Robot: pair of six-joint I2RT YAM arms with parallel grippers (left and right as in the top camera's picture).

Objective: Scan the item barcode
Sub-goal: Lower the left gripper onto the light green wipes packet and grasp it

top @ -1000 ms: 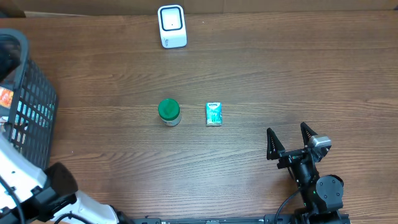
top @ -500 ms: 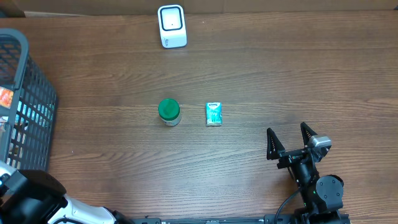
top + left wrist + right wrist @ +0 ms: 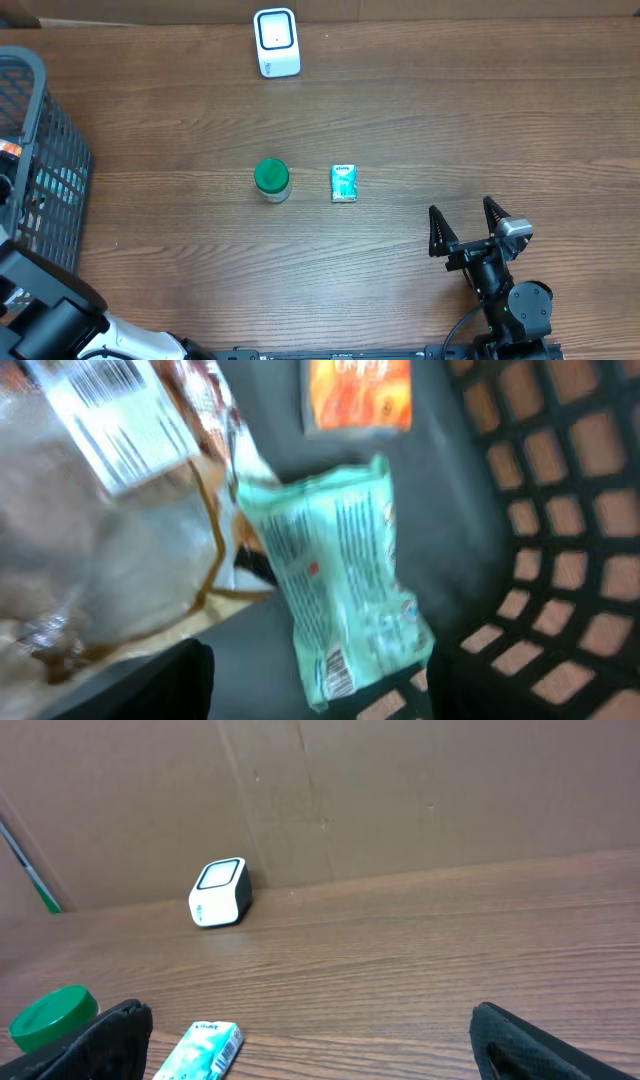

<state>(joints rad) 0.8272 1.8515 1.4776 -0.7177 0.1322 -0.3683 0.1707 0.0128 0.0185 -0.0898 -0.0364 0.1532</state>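
My left hand (image 3: 320,695) hangs inside the basket (image 3: 560,510) with its fingers (image 3: 160,680) spread at the bottom corners of the wrist view. The left finger stands clear of the mint-green packet (image 3: 345,590) lying between them. The picture is blurred, but I see no pinch on it. That packet lies slanted on the basket floor, with a small barcode near its lower end. A clear bag (image 3: 90,550) with a white barcode label is at the upper left of that view, and an orange packet (image 3: 357,395) is at the top centre.

In the overhead view, the left arm now shows as dark parts and a white link in the lower left corner. A second ago its white link crossed the basket's near end and a dark part sat over the far rim.

My right hand (image 3: 465,228) is at the lower right of the overhead view, fingers wide apart and holding nothing, just as it was a second ago.

On the worktop (image 3: 450,120), the green-lidded jar (image 3: 271,180) and the teal packet (image 3: 344,183) sit side by side but apart in the middle. The scanner (image 3: 276,42) stands at the top centre. None of these three has moved.
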